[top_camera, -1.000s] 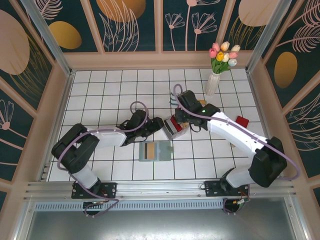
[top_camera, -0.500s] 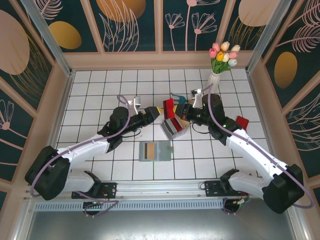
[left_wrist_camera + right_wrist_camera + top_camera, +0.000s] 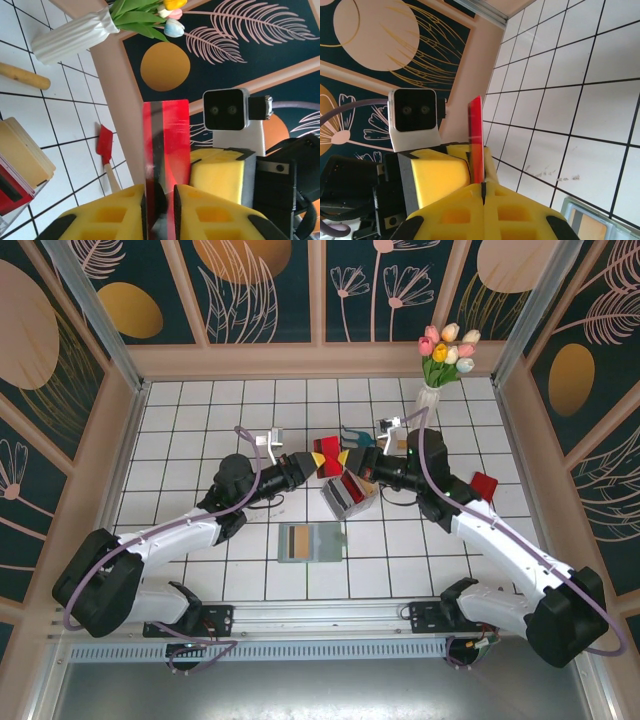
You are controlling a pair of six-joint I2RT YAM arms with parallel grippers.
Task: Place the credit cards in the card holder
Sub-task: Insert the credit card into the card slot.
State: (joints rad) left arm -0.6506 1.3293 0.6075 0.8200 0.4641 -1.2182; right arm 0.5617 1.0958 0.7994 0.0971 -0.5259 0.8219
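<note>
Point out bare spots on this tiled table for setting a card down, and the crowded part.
Bare: the far tile row left of the white ribbed vase; the near tiles right of the flat sage-green card holder. Crowded: the centre, where left gripper closes on a red plastic card held by right gripper beside the grey card tray.

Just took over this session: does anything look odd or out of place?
Yes: the red card is pinched in mid-air by the right gripper while the left gripper closes on it, away from the open card holder. Nothing looks spilled.

Left gripper point(image 3: 160, 195) and right gripper point(image 3: 483, 192) meet, right jaws pinching red card point(image 3: 166, 135).
</note>
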